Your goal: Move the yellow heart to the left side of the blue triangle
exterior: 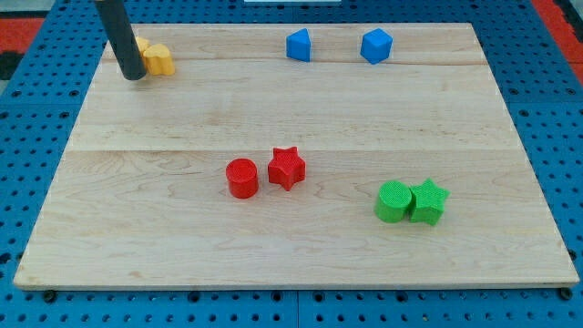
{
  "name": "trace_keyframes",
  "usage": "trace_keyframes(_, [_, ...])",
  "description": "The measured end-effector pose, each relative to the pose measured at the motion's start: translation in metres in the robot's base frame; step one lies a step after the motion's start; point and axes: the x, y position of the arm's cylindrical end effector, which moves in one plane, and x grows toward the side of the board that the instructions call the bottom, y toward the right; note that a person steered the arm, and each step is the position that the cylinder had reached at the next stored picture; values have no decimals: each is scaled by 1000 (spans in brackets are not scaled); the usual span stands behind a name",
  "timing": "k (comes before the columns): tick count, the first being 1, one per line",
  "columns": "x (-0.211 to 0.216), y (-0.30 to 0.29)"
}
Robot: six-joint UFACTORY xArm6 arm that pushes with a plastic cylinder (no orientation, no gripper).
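My tip [133,76] rests on the board at the view's top left, touching the left side of the yellow blocks. A yellow block [160,60] sits just right of the tip; a second yellow block [142,46] is partly hidden behind the rod, and I cannot tell which of them is the heart. The blue triangle-like block [298,45] sits at the top centre, well to the right of the yellow blocks. A second blue block [375,46], many-sided, is further right.
A red cylinder [242,178] and a red star [286,168] sit together at the centre. A green cylinder [393,201] and a green star [428,201] touch at the lower right. The wooden board [100,228] lies on a blue pegboard.
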Motion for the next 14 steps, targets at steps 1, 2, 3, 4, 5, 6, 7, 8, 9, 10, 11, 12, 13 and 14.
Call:
trace_keyframes(1, [0,0])
trace_keyframes(2, [-2,2])
trace_keyframes(3, [-16,20])
trace_keyframes(4, [-24,34])
trace_keyframes(5, [-29,44])
trace_keyframes(6, [-31,46])
trace_keyframes(7, [-31,50])
trace_keyframes(8, [-31,49])
trace_keyframes(9, [-31,44])
trace_keyframes(10, [-39,44])
trace_keyframes(11, [-49,20])
trace_keyframes(12, [-53,21])
trace_keyframes(13, [-62,42])
trace_keyframes(14, [-75,65])
